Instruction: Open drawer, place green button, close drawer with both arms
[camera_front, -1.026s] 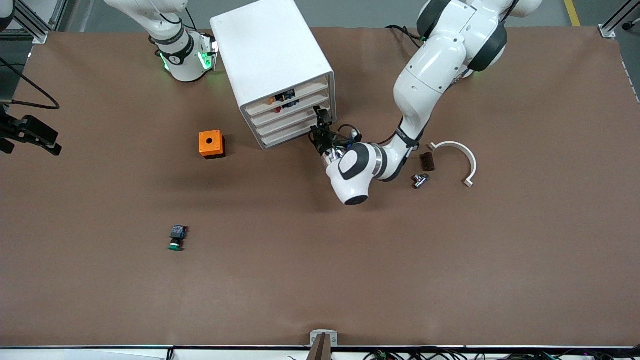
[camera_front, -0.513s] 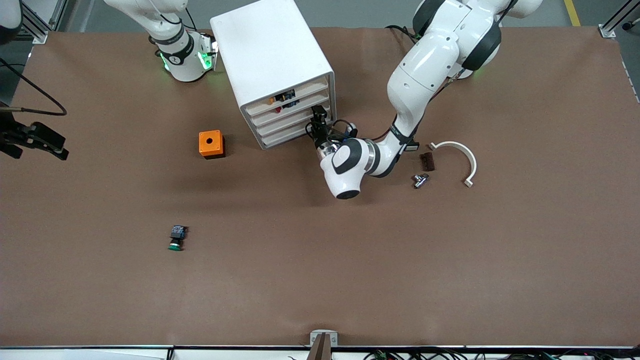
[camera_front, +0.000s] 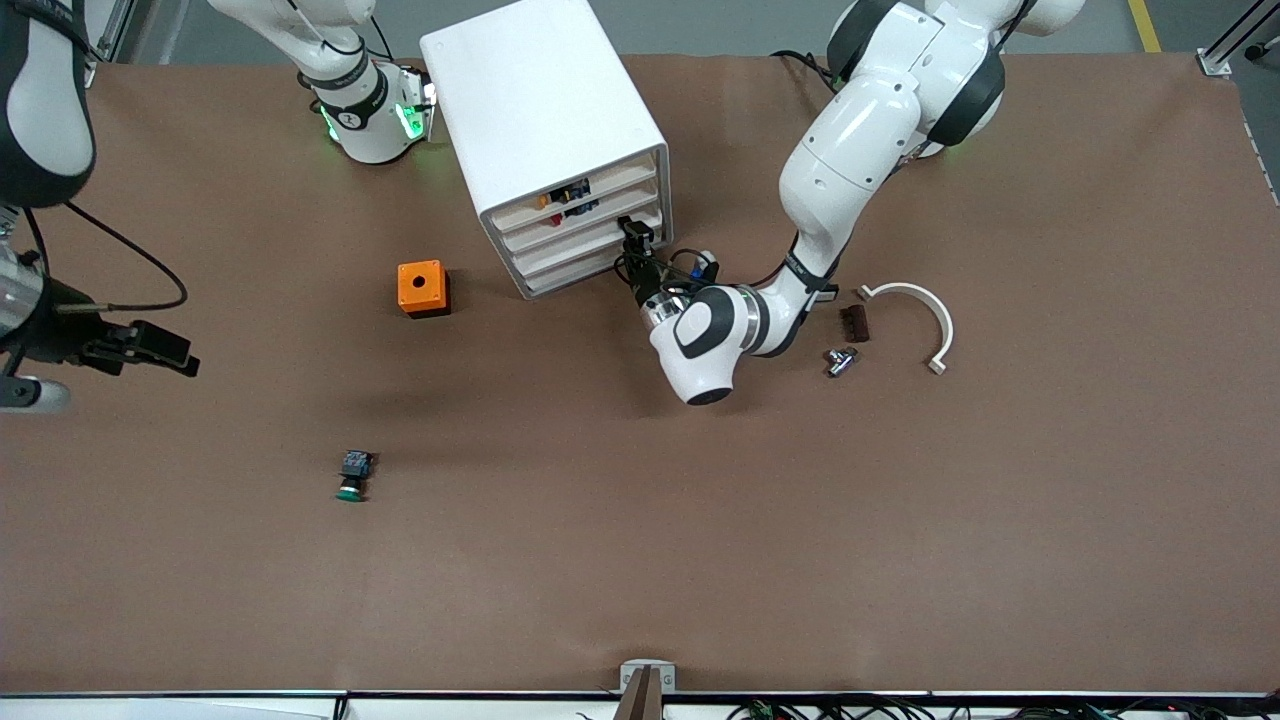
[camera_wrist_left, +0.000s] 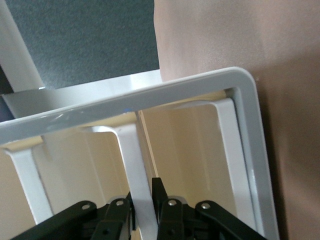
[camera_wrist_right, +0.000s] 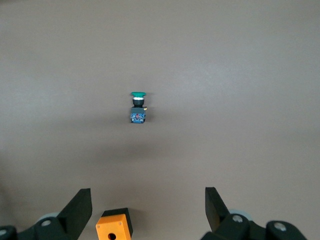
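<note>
The white cabinet (camera_front: 530, 100) stands near the robots' bases with four drawers facing the front camera. My left gripper (camera_front: 634, 236) is at the cabinet front, shut on the white front lip of a lower drawer (camera_front: 575, 243). In the left wrist view the fingers (camera_wrist_left: 159, 192) clamp that white lip (camera_wrist_left: 131, 155). The button (camera_front: 352, 477), with a green cap and dark body, lies on the table nearer the front camera toward the right arm's end. It also shows in the right wrist view (camera_wrist_right: 137, 107). My right gripper (camera_front: 175, 358) is open and empty, up over the table at the right arm's end.
An orange box with a hole (camera_front: 422, 288) sits beside the cabinet and shows between the right fingers (camera_wrist_right: 115, 227). A brown block (camera_front: 854, 322), a metal fitting (camera_front: 840, 360) and a white curved piece (camera_front: 933, 302) lie toward the left arm's end. The top drawer (camera_front: 568, 196) shows coloured parts.
My right gripper has swung in over the table from the right arm's end. My left gripper has stayed at the cabinet front, barely moving.
</note>
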